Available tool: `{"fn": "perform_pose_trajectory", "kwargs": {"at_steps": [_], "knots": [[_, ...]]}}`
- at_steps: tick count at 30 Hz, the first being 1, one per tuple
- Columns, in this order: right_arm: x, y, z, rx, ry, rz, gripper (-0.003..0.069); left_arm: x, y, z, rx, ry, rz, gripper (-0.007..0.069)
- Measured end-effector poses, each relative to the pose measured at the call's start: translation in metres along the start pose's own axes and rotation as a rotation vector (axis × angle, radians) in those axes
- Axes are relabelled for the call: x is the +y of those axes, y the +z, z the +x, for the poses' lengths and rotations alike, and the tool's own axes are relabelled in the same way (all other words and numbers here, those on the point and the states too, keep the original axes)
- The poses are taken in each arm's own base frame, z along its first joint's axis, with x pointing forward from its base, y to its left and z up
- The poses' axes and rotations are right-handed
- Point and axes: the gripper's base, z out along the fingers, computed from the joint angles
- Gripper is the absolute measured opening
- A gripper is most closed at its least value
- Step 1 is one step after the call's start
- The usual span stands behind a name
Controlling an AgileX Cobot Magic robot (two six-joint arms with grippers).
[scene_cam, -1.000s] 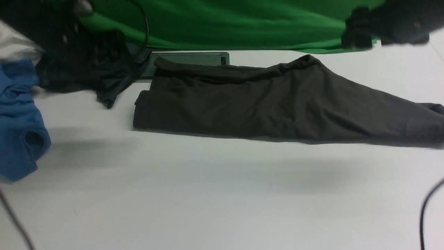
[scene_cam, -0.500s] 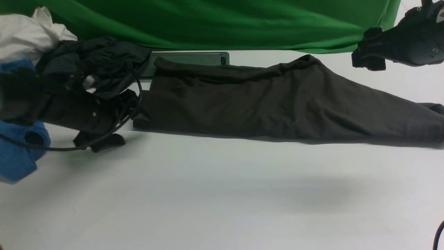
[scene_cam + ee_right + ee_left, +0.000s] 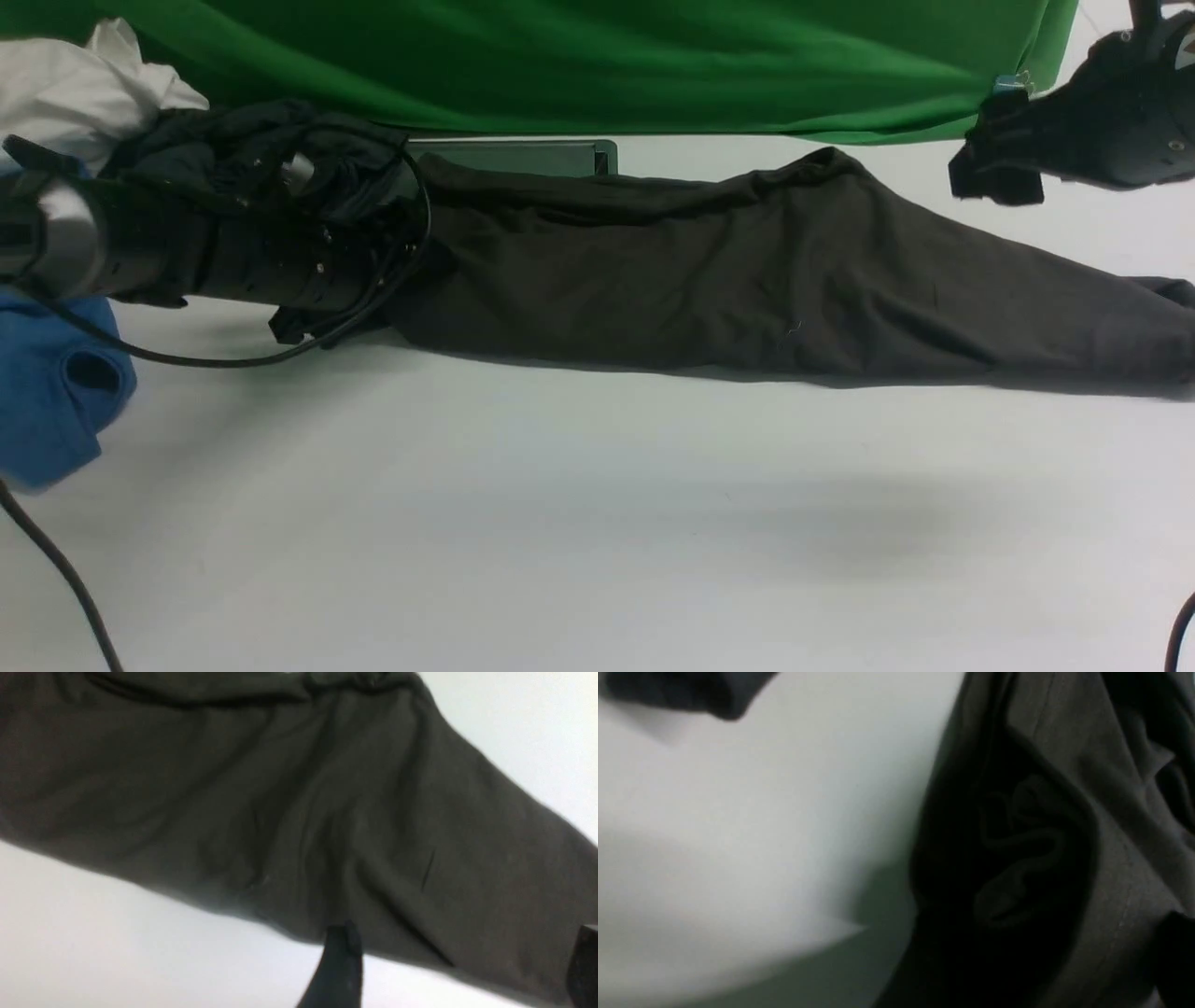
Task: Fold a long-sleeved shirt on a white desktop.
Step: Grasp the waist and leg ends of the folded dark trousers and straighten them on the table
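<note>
Left arm (image 3: 187, 257) black, silver collar (image 3: 56, 238), looped cable (image 3: 215, 359) — right hand (image 3: 997, 149) black, blocky.

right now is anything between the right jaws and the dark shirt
Nothing visible. The right jaws stand open in the air above the shirt toward its right end, apart from it, and the right wrist view shows only bare cloth ahead of them.

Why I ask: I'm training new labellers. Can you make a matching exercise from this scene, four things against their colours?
Things:
1. long-sleeved shirt
2. backdrop cloth
3. desktop
4. garment nearest the camera on the left

Colours:
a. white
b. blue
c. very dark olive
d. green

Pairs: 1-c; 2-d; 3-a; 4-b
</note>
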Motion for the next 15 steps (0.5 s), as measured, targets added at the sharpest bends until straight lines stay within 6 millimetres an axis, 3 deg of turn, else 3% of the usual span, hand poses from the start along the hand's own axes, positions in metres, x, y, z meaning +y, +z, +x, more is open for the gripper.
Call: {"fn": "perform_pose_trajectory", "kwargs": {"at_steps": [1,3,4,5,6,7,11,12,13,15], "knots": [[0.000,0.000,0.000,0.002,0.000,0.000,0.0584,0.000,0.000,0.000,0.001,0.003,-0.001,0.0573],[0.000,0.000,0.003,0.027,0.000,0.001,0.0579,0.004,0.001,0.001,0.018,0.045,-0.019,0.0375],[0.000,-0.001,0.003,0.029,0.000,0.001,0.0577,0.004,0.001,0.001,0.018,0.045,-0.019,0.0375],[0.000,-0.004,0.004,0.033,0.000,0.001,0.0564,0.005,0.001,0.003,0.034,0.064,-0.023,0.0239],[0.000,-0.004,0.004,0.032,0.000,0.001,0.0562,0.005,0.001,0.003,0.039,0.068,-0.022,0.0222],[0.000,-0.009,0.005,0.031,0.000,0.001,0.0538,0.005,0.002,0.004,0.051,0.073,-0.020,0.0139],[0.000,-0.035,0.008,0.013,0.000,0.001,0.0341,0.002,-0.006,0.007,0.097,0.122,-0.008,0.0119],[0.000,-0.038,0.008,0.007,0.000,0.000,0.0326,0.002,-0.007,0.007,0.100,0.128,-0.008,0.0119],[0.000,-0.046,0.010,-0.008,0.000,0.000,0.0213,0.001,-0.011,0.008,0.103,0.136,-0.011,0.0119],[-0.001,-0.061,0.014,-0.036,0.001,-0.002,0.0096,-0.002,-0.023,0.012,0.098,0.150,-0.021,0.0119]]}}
